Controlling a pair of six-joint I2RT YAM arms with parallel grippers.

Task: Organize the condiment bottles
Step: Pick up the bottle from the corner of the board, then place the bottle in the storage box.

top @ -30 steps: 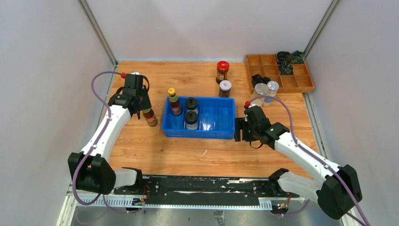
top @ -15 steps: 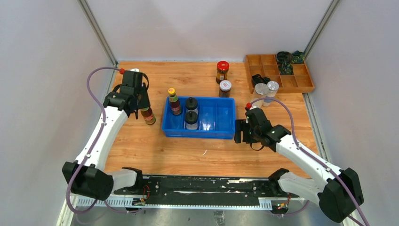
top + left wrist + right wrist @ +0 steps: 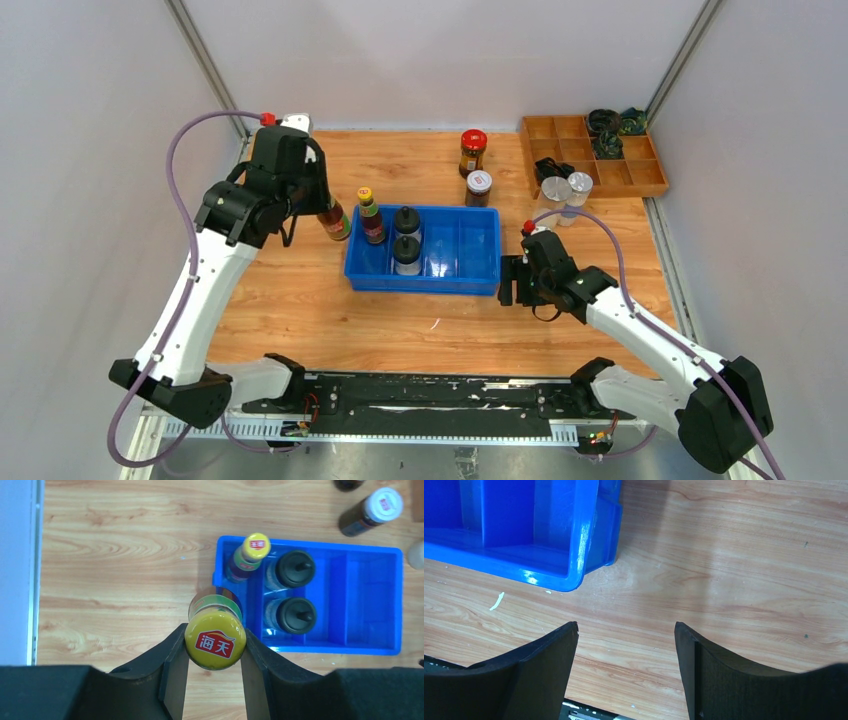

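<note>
Bottle with yellow cap [image 3: 215,639] sits clamped in left gripper [image 3: 214,647], near blue bin [image 3: 350,649].

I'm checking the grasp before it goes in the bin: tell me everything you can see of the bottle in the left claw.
The sauce bottle is slim, with dark reddish contents, a green-edged label band and a yellow cap bearing a red logo. The left claw pinches it near the cap. It hangs at a tilt, apparently off the table, beside the left wall of the blue bin.
</note>
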